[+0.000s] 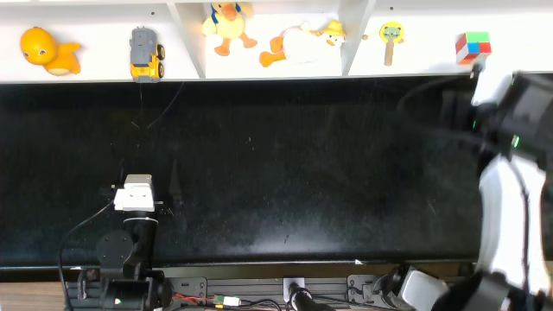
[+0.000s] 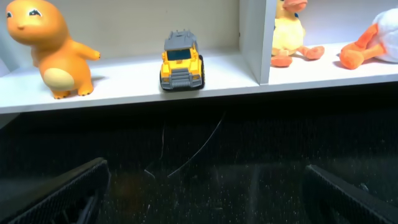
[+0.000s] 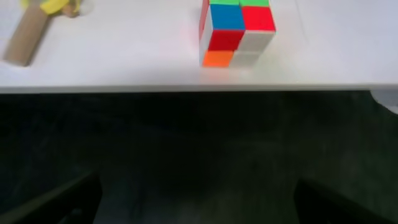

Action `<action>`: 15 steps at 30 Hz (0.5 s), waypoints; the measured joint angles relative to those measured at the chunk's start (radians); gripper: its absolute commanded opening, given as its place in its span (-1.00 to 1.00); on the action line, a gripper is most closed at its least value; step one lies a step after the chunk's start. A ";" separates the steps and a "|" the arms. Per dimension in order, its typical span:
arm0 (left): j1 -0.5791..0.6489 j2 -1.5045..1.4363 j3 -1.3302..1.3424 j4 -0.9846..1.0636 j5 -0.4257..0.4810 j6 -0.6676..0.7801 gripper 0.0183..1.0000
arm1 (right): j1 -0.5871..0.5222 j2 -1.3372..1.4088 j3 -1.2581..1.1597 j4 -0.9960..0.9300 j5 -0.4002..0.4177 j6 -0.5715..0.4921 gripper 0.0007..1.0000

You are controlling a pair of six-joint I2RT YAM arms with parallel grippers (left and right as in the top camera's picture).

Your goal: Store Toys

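Observation:
All the toys stand on the white shelf [image 1: 276, 71] along the table's far edge. From left to right they are an orange dinosaur figure [image 1: 48, 49], a yellow truck [image 1: 146, 54], a yellow duck plush [image 1: 228, 25], a white duck plush [image 1: 298, 44] lying down, a stick toy [image 1: 390, 39] and a colour cube [image 1: 473, 46]. My left gripper [image 2: 205, 199] is open and empty above the black mat, facing the yellow truck [image 2: 181, 61] and the dinosaur figure [image 2: 46, 46]. My right gripper [image 3: 196, 202] is open and empty just in front of the colour cube [image 3: 235, 28].
White dividers [image 1: 192, 39] split the shelf into compartments. The black mat [image 1: 285, 164] covers the table between the arms and the shelf. The right arm [image 1: 510, 173] rises along the right side, and the left arm [image 1: 134, 233] stays low at the near left.

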 measured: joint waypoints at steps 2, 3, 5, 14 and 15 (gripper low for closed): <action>0.000 0.000 0.000 0.000 0.000 0.000 1.00 | 0.026 -0.087 -0.086 0.066 0.013 0.045 0.99; 0.000 0.000 0.000 0.000 0.000 0.000 1.00 | 0.050 -0.125 -0.126 0.109 0.023 0.069 0.99; 0.000 0.000 0.000 0.000 0.000 0.000 1.00 | 0.122 -0.192 -0.197 0.198 0.053 0.116 0.99; 0.000 0.000 0.000 0.000 0.000 0.000 1.00 | 0.455 -0.512 -0.521 0.421 0.202 0.293 0.99; 0.000 0.000 0.000 0.000 0.000 0.000 1.00 | 0.454 -0.566 -0.558 0.428 0.211 0.312 0.99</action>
